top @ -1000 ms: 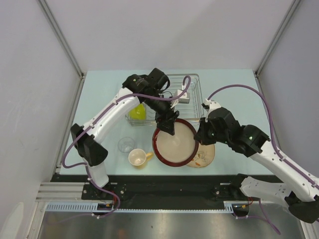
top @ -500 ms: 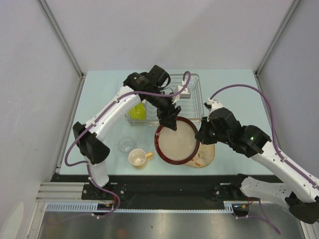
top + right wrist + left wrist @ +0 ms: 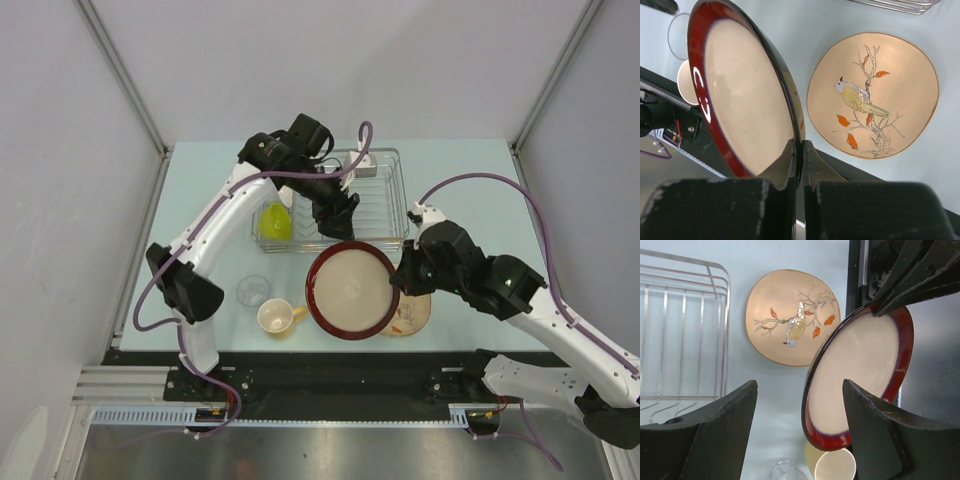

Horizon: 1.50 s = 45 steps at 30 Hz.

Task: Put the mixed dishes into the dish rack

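The dark-red-rimmed beige plate (image 3: 350, 290) is held tilted above the table by its right rim. My right gripper (image 3: 401, 277) is shut on that rim (image 3: 800, 146). The plate also shows in the left wrist view (image 3: 860, 370). My left gripper (image 3: 337, 220) is open and empty over the front of the silver wire dish rack (image 3: 385, 200), apart from the plate (image 3: 800, 385). The cream floral plate (image 3: 412, 316) lies flat on the table, partly under the held plate. The lime-green bowl (image 3: 275, 222) sits at the rack's left end. The tan-yellow mug (image 3: 276, 317) and the clear glass (image 3: 253, 291) stand left of the plate. The white bowl is not in view.
The rack's wire corner (image 3: 722, 285) is close to my left fingers. The table's black front edge (image 3: 330, 350) runs just below the mug and plates. White walls close the table on three sides.
My left gripper has let go of the red-rimmed plate's far rim and drawn back toward the rack. The plate, now held by my right gripper alone, has shifted slightly toward the front.
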Motion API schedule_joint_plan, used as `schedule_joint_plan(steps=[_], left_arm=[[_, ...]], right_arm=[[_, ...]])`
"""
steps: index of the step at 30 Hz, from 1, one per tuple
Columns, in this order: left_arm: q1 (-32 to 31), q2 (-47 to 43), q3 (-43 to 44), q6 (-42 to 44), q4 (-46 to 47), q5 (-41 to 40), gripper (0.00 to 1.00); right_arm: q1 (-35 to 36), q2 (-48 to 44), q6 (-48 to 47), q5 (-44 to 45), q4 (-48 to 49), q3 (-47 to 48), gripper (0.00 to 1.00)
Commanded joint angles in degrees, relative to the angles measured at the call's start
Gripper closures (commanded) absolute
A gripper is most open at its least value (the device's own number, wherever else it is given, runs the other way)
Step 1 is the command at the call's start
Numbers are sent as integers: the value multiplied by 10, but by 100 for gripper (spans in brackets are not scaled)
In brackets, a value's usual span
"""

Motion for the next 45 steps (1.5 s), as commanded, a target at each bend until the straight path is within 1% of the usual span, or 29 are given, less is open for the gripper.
schedule_joint_plan(steps=[1, 4, 9, 20, 22, 23, 24, 25, 26, 29, 32, 34, 36, 37, 39, 43, 45], left_arm=[[0, 0, -27, 15, -15, 41, 26], [0, 7, -33, 27, -32, 56, 26], [-2, 19, -18, 51, -69, 86, 26], [-15, 24, -32, 59, -76, 100, 27], [-19, 24, -33, 62, -80, 104, 29], [-22, 24, -33, 68, -86, 107, 33], [-24, 24, -30, 73, -91, 108, 43], [-26, 27, -27, 79, -98, 109, 51], [-26, 31, -23, 84, -110, 113, 64], [-26, 27, -34, 91, -110, 103, 76], [-26, 22, -39, 94, -109, 95, 81], [-26, 23, -40, 95, -109, 91, 82], [-26, 22, -39, 94, -109, 87, 86], [-26, 24, -38, 94, -109, 81, 89], [-26, 23, -34, 94, -110, 69, 100], [-22, 17, -29, 91, -110, 32, 100], [-18, 22, -14, 85, -109, 6, 100]], right_arm=[[3, -28, 22, -12, 93, 47, 100], [3, -26, 21, -13, 93, 52, 100], [3, -20, 14, -11, 94, 63, 100], [4, -19, 8, -8, 96, 94, 100], [4, -13, 7, -8, 99, 96, 100], [3, -12, 5, -8, 102, 97, 100], [4, -10, 3, -8, 103, 97, 100], [3, -6, 2, -8, 103, 98, 100], [3, -5, 1, -7, 103, 98, 100], [3, -5, -4, 2, 98, 98, 100], [2, -9, -12, 18, 93, 98, 100], [1, -8, -15, 29, 95, 97, 100], [0, -3, -19, 41, 95, 97, 100], [-1, 0, -20, 46, 95, 97, 100], [-4, 11, -22, 67, 94, 97, 100], [-10, 28, -29, 96, 96, 96, 100], [-13, 37, -30, 110, 101, 96, 95]])
